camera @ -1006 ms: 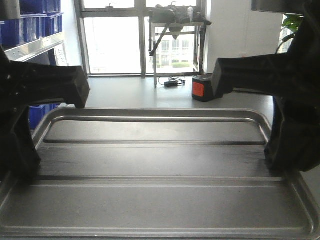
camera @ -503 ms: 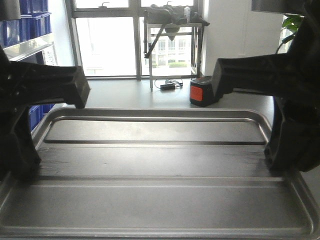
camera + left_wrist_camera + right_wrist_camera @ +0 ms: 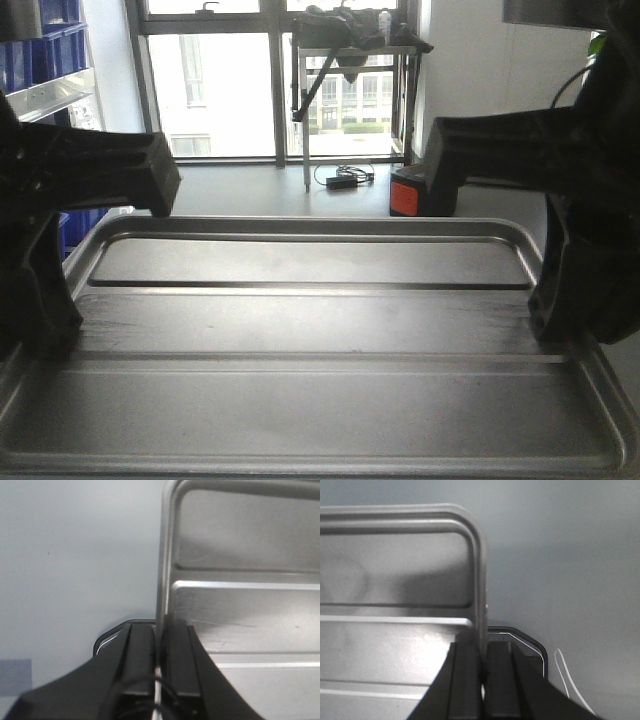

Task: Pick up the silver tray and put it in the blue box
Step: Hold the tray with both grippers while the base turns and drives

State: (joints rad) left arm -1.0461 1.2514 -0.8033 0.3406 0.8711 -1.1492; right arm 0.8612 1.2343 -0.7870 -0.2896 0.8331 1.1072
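The silver tray fills the lower front view, held level off the ground, with its two long ridges running left to right. My left gripper is shut on the tray's left rim. In the left wrist view its two black pads pinch the thin rim edge of the tray between them. My right gripper is shut on the right rim, and in the right wrist view its pads clamp the rim of the tray. The blue box is out of view.
A steel shelf with narrow blue bins stands at the far left. A metal table stands before the windows. A red and black case and a cable lie on the grey floor. A white wire hangs beside my right gripper.
The background has shifted: the shelf slides off to the left and the red case looks larger and nearer. The tray and both grippers keep the same pose in the view.
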